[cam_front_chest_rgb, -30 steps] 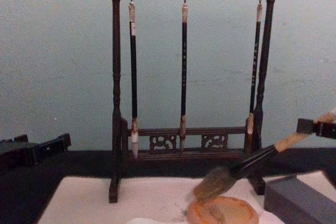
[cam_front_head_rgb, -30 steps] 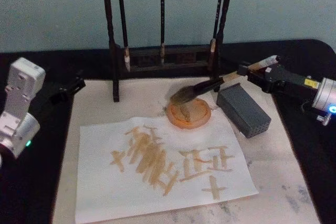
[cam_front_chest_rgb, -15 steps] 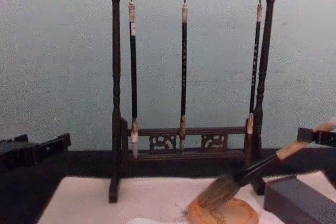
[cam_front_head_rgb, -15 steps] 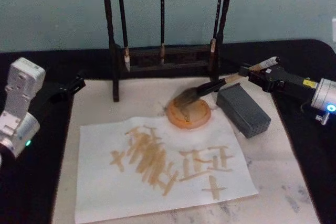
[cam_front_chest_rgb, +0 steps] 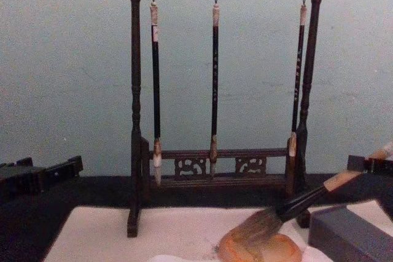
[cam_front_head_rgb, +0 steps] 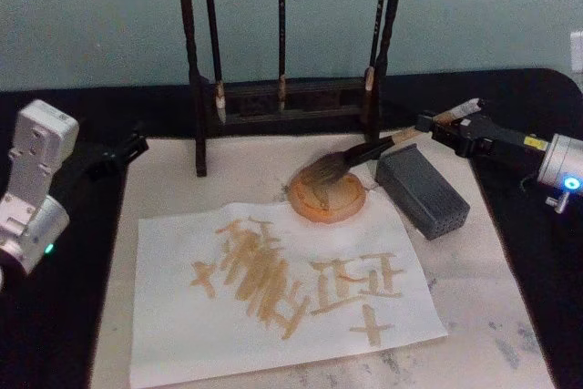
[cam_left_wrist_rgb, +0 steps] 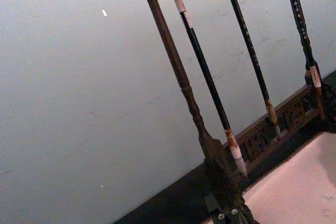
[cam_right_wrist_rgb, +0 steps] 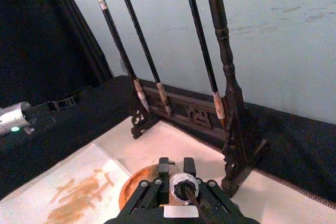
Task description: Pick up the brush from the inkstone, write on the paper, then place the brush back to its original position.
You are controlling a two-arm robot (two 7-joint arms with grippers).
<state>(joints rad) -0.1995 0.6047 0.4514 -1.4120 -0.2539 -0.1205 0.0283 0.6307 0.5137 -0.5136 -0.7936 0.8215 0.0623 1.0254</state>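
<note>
Brush (cam_front_head_rgb: 364, 150) with bristles resting on inkstone (cam_front_head_rgb: 328, 199), toward surface's far edge; handle end pinched in right tool (cam_front_head_rgb: 428, 123). Paper (cam_front_head_rgb: 182, 334) already inscribed: return step, seemingly near done. Next: release without rolling brush, then clear withdrawal. Left tool (cam_front_head_rgb: 126, 148) parked at left edge.

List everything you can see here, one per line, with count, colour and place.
Felt mat: one, pale; under everything.
Round inkstone dish: one, orange; on mat, before rack.
Large brush: one, grey-brown bristles, black ferrule, tan handle; bristles on dish, handle raised rightward.
Paper sheet: one, white with tan strokes; in front of dish.
Rectangular block: one, dark grey; right of dish.
Wooden brush rack: one, dark brown; at mat's back edge.
Slim hanging brushes: three, dark; on rack.
Right gripper: one, black; shut on large brush's handle.
Left gripper: one, black; parked at left.
</note>
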